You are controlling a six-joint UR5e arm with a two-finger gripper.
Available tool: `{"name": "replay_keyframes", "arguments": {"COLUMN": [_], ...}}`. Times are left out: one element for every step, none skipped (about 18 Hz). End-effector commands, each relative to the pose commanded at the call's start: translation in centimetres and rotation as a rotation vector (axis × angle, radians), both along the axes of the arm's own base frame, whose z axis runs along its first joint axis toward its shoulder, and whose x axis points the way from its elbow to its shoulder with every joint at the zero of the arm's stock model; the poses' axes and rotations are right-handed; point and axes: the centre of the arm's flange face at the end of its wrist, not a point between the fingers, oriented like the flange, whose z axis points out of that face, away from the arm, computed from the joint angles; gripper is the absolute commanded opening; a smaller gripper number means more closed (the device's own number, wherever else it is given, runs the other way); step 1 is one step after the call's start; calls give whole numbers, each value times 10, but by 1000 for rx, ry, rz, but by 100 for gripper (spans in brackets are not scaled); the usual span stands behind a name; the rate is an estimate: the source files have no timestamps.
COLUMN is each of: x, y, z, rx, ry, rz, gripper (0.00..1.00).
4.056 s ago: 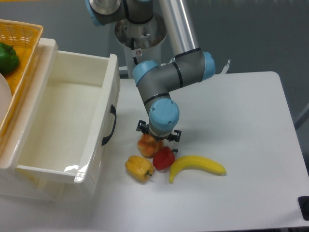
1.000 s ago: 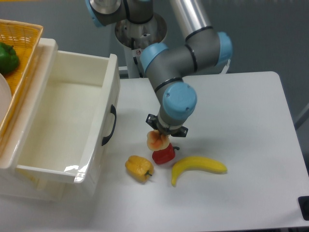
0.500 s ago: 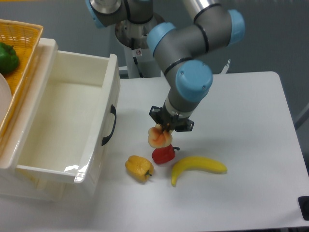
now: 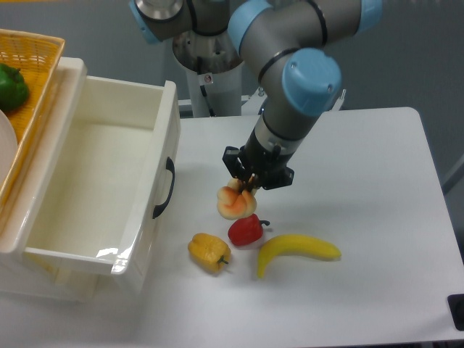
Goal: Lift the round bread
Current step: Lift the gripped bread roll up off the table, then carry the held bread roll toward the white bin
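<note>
The round bread point(image 4: 232, 202), a lumpy peach-orange bun with cream lobes, hangs in the air above the table. My gripper point(image 4: 243, 190) is shut on its top, fingers pointing down and to the left. The bun overlaps the red bell pepper point(image 4: 246, 230) in this view, which lies on the table just below it. A yellow bell pepper point(image 4: 209, 252) lies further to the lower left.
A banana point(image 4: 296, 251) lies right of the red pepper. A white open bin point(image 4: 162, 163) with a black handle stands at the left. Behind it is a yellow basket point(image 4: 38, 65) holding a green pepper point(image 4: 11, 87). The robot base point(image 4: 210, 58) stands at the back.
The gripper has lifted the round bread off the table from beside the peppers, and the arm has swung up and to the right. The red pepper shifted slightly.
</note>
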Motion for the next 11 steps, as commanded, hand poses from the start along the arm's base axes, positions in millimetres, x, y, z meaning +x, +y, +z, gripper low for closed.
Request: {"name": "replay_keyframes", "arguments": {"x": [1, 2, 4, 7, 10, 13, 15, 17, 20, 24, 29], "y": [1, 2, 3, 3, 1, 1, 0, 2, 3, 2, -2], "z": [3, 3, 5, 10, 17, 18, 20, 21, 22, 30, 40], "rx": [11, 15, 22, 34, 48, 48, 46, 48, 55, 72, 85], "ry": [-15, -26, -36, -36, -41, -54, -58, -61, -69, -75, -79], "rz": [32, 52, 60, 62, 79, 102, 119, 120, 121, 134, 155], "gripper": [5, 5, 5, 5, 5, 5, 5, 5, 5, 5, 5]}}
